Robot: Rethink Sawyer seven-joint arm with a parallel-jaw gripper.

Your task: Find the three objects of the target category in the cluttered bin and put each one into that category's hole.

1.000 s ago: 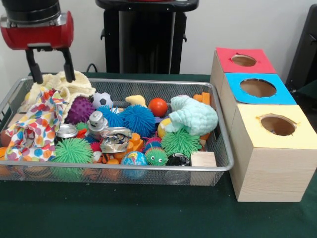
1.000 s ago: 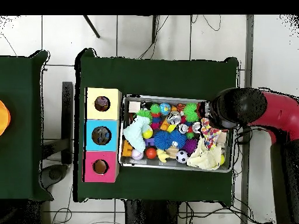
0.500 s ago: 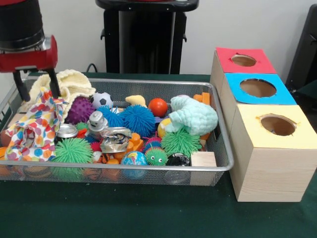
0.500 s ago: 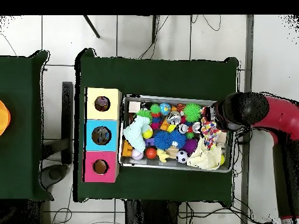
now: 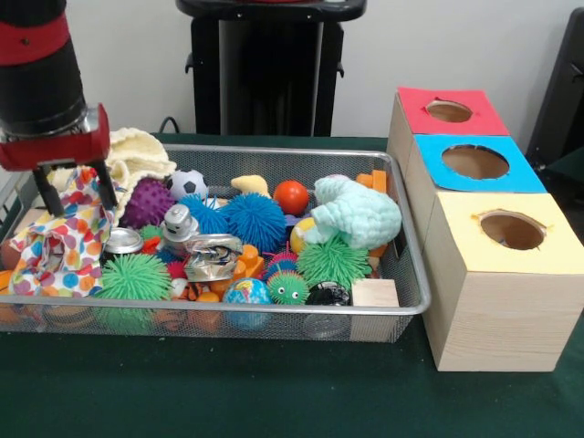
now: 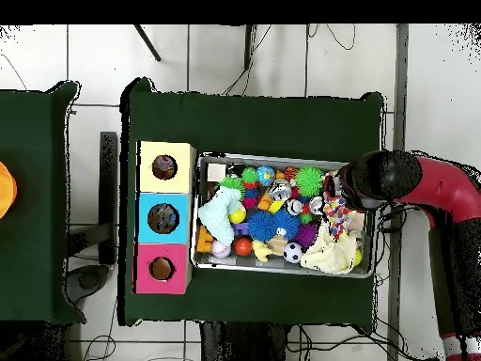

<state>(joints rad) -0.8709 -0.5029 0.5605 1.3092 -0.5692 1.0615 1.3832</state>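
A wire mesh bin [image 5: 401, 301] holds a jumble of toys. Three cloths lie in it: a polka-dot cloth [image 5: 64, 242] at the left end, a cream knitted cloth [image 5: 137, 157] behind it, and a mint knitted cloth [image 5: 360, 212] at the right. My gripper [image 5: 75, 192] is open and low over the top of the polka-dot cloth, one finger on each side of its upper fold. In the overhead view the arm's head [image 6: 362, 183] covers the gripper, next to the polka-dot cloth [image 6: 336, 218].
Three wooden boxes with round holes stand beside the bin: red top [image 5: 449, 111], blue top [image 5: 474, 162], yellow top [image 5: 511, 230]. Spiky balls, a small football [image 5: 188, 184], an orange ball [image 5: 291, 196], a crushed can [image 5: 212, 257] and a wooden block [image 5: 375, 294] fill the bin.
The gripper has moved from high above the front part of the bin's left end leftward and down, and its open fingers now straddle the top of the polka-dot cloth.
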